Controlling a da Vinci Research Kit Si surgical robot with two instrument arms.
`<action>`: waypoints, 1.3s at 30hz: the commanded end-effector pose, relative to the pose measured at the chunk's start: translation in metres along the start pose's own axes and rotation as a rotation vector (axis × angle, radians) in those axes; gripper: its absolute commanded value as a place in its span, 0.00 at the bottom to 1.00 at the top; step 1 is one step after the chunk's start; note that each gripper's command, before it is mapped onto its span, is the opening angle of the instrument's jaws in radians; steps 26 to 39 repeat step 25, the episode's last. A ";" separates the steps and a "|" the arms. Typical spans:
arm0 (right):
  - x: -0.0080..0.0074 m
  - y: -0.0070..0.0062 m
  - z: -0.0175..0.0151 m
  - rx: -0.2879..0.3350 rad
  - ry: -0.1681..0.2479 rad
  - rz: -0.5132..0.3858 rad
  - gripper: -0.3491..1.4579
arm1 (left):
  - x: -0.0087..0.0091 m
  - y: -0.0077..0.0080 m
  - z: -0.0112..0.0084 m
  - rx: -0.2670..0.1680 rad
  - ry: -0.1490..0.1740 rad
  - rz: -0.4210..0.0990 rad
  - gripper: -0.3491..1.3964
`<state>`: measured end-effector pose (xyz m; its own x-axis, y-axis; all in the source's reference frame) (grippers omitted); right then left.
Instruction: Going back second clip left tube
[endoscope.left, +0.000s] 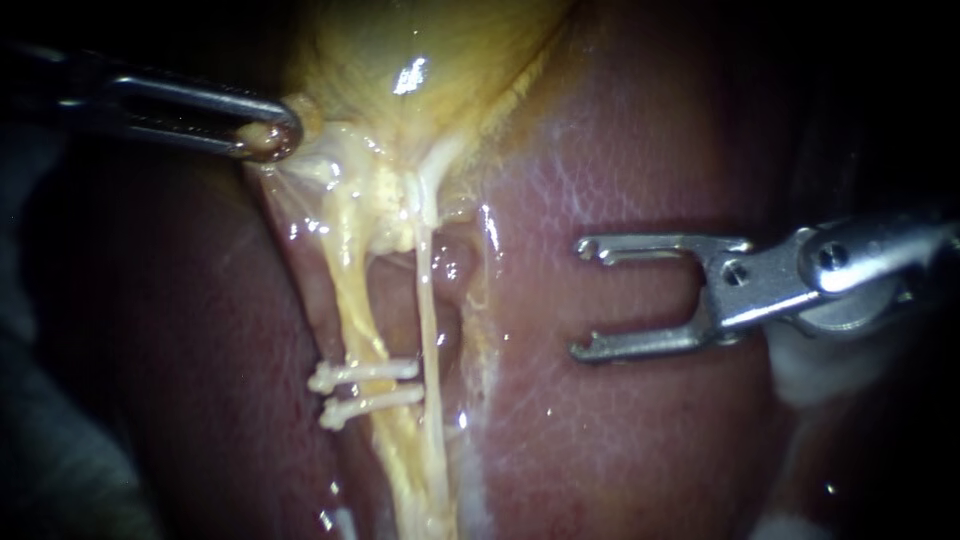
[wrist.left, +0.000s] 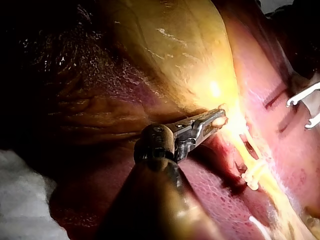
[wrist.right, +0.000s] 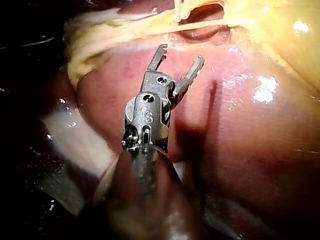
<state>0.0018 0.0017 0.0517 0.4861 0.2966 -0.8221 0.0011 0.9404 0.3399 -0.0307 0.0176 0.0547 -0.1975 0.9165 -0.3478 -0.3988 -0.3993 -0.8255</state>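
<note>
Two clips (endoscope.left: 365, 373) sit on the left tube (endoscope.left: 352, 310) ahead of the right claw (endoscope.left: 588, 298) — open, empty, clear; left claw (endoscope.left: 270, 135) grips the gallbladder (endoscope.left: 400, 60) — only retreat left.

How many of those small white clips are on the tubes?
2. Both sit across the left tube: an upper clip and a lower clip just beneath it. Others may be hidden.

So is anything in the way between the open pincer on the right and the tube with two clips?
Yes, one thing: a thin pale tube runs alongside the clipped tube, on the side of the right instrument. Otherwise only bare liver lies between them. The left instrument grips the gallbladder, well away.
</note>
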 end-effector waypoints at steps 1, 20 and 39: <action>0.0000 0.0000 0.0000 0.003 0.000 -0.001 0.47 | -0.0002 -0.0001 0.0003 0.004 0.002 0.002 0.00; -0.0001 -0.0002 -0.0006 0.064 0.012 -0.015 0.47 | -0.0036 -0.0024 0.0079 -0.013 -0.017 0.030 0.00; 0.0001 -0.0004 -0.0006 0.082 0.017 -0.015 0.47 | -0.0036 -0.0024 0.0078 -0.013 -0.017 0.030 0.00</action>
